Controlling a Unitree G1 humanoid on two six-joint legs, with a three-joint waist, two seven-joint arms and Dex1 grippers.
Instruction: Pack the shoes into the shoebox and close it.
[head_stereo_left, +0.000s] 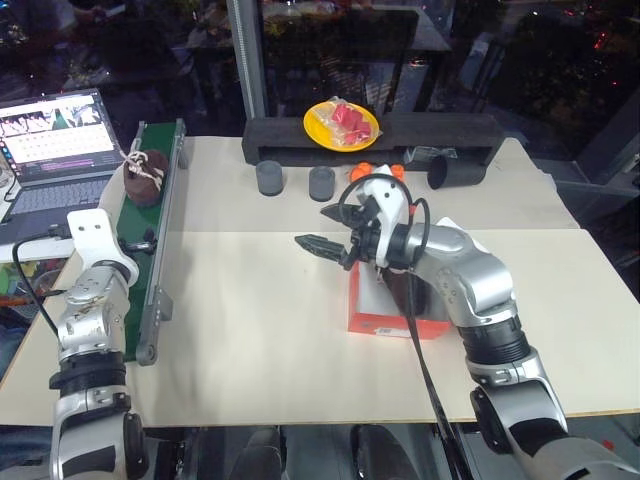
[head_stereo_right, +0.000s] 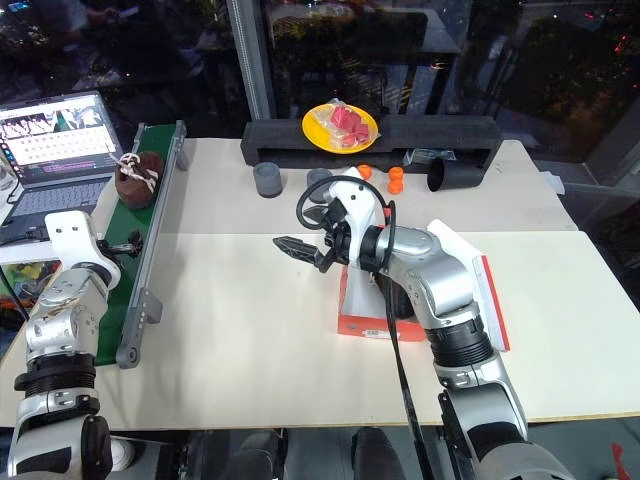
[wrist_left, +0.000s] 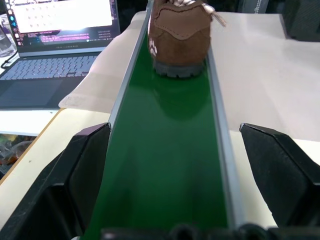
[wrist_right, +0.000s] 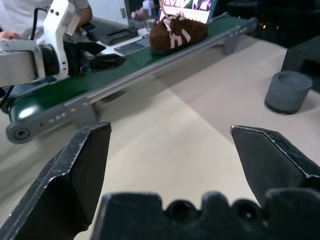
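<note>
Pale tabletop (head_stereo_left: 260, 330) stretched under both my arms, with dark glass behind it. My left gripper (head_stereo_left: 148, 240) hung with its jaws spread and empty over the near part of a green conveyor belt (wrist_left: 165, 150), one finger (wrist_left: 80, 170) to each side of the strip. Straight ahead of it, farther up the belt and well apart from the fingertips, sat one brown shoe (wrist_left: 179, 37), heel toward me, with nothing between it and the hand. Beyond the belt's outer rail I saw an open laptop (head_stereo_left: 55, 140).

My right gripper (head_stereo_left: 320, 245) was spread wide too, holding nothing, pointing across the table toward the belt. Just behind and beneath its wrist lay the red shoebox (head_stereo_right: 365, 320), its lid (head_stereo_right: 480, 290) hinged back on the far side from the belt; my forearm hid most of the inside. Farther out stood two grey cylinders (head_stereo_left: 271, 178), a black cup (head_stereo_left: 455, 172) on its side, small orange pieces (head_stereo_right: 395, 180) and a long black foam tray (head_stereo_left: 450, 130) carrying a yellow plate (head_stereo_left: 340, 125) of red food.
</note>
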